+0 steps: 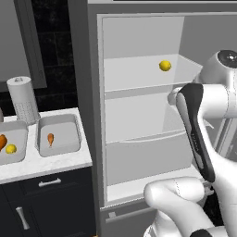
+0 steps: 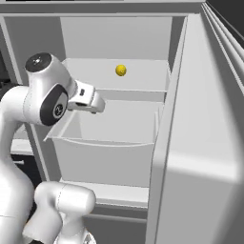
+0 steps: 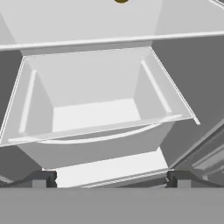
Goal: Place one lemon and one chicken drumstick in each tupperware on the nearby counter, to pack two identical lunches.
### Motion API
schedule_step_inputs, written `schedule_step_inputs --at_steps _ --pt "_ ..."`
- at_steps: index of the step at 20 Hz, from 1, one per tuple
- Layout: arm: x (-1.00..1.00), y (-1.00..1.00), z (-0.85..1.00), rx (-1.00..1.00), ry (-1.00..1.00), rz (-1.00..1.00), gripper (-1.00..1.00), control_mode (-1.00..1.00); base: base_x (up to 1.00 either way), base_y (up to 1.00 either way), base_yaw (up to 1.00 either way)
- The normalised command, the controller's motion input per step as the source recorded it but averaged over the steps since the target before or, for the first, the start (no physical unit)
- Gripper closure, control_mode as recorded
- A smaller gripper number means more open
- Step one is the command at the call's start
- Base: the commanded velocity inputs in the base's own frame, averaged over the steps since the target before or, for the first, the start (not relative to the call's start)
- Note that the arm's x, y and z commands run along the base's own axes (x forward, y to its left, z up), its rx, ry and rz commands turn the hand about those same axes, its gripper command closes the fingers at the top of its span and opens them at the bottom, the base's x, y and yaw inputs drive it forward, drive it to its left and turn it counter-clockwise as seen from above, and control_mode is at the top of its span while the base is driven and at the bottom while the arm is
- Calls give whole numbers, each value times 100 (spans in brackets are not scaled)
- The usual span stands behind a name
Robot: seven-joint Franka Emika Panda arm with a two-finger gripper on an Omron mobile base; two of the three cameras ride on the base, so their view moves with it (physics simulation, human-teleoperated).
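sitting on the white marble-look desk (image 1: 55,163) are two grey rectangular tupperware tubs: the left tub (image 1: 17,155) holds one small yellow lemon (image 1: 11,149) and one orange chicken drumstick (image 1: 2,141), the right tub (image 1: 59,135) holds one drumstick (image 1: 50,138) alone. a second yellow lemon (image 1: 165,65) lies on the open grey fridge's upper shelf (image 2: 143,81). the hand (image 3: 112,177), jaws spread wide and holding nothing, hangs above the one pale drawer bin (image 3: 94,109).

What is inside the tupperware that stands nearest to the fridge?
One chicken drumstick lies in that tupperware. No lemon is in it; its floor is fully visible, nothing covered.
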Motion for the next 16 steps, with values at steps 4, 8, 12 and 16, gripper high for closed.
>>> schedule_step_inputs --at_steps 4,8,12,16 --pt "73 -30 0 0 0 0 -100 -100 0 0 0" --pt "77 -36 -6 0 0 0 -100 -100 0 0 0" --pt "89 -28 -6 0 0 0 -100 -100 0 0 0" --pt "79 -14 0 0 0 0 -100 -100 0 0 0"
